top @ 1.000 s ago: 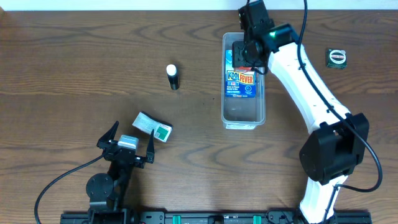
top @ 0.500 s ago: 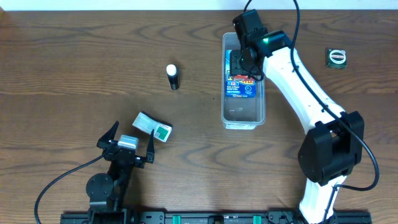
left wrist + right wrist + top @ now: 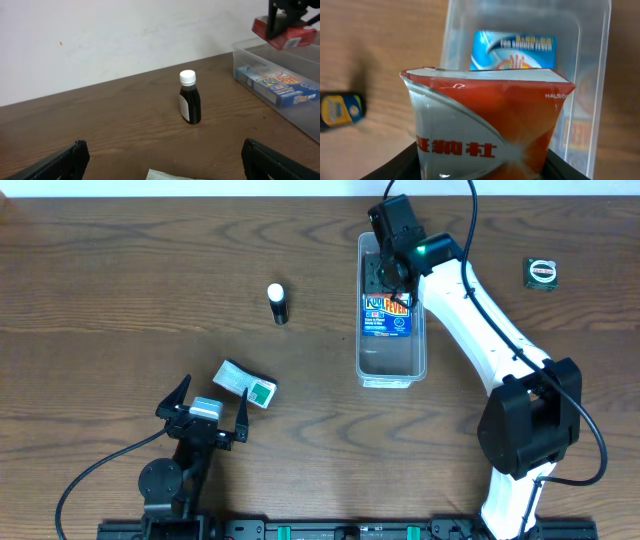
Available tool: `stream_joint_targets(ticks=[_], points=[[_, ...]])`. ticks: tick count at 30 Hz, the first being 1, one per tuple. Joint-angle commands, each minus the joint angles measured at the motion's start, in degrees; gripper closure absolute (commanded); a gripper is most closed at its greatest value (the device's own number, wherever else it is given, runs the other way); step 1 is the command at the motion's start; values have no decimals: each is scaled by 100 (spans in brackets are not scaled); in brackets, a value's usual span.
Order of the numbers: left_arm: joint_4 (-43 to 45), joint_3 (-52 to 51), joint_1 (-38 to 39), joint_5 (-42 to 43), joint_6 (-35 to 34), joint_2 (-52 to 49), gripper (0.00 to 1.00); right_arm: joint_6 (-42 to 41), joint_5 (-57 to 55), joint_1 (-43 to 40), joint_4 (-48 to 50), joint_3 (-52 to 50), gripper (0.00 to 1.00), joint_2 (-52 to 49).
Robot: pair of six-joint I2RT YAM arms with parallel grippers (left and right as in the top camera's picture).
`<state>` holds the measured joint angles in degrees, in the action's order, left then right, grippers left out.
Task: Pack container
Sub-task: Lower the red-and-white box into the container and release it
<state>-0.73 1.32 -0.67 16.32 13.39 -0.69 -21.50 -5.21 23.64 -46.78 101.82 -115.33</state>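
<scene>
The container (image 3: 392, 358) is a long clear bin right of centre, with a blue Kool Fever box (image 3: 388, 318) lying inside. My right gripper (image 3: 390, 268) hovers over the bin's far end, shut on a red and white box (image 3: 487, 120). In the left wrist view the red box (image 3: 286, 33) hangs above the container (image 3: 300, 112) and the blue box (image 3: 276, 85). In the right wrist view the container (image 3: 594, 75) and the blue box (image 3: 515, 50) lie beyond the held box. My left gripper (image 3: 205, 416) is open and empty at the near left.
A small dark bottle with a white cap (image 3: 278, 304) stands left of the bin, and shows in the left wrist view (image 3: 189, 103). A white and green box (image 3: 246, 384) lies just beyond my left gripper. A small dark round-faced item (image 3: 541, 272) lies far right.
My right gripper, still holding the red box, has shifted a little to the left over the container's far end. The left arm has not moved.
</scene>
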Motion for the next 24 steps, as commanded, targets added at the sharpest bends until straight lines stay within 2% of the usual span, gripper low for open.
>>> stream_joint_targets(ticks=[1,24], points=[[-184,-109,-28,57,31,9,2,-74,-258,24,140,-33,45,-50],[-181,-109,-28,57,31,9,2,-76,-400,-286,824,-33,40,-675]])
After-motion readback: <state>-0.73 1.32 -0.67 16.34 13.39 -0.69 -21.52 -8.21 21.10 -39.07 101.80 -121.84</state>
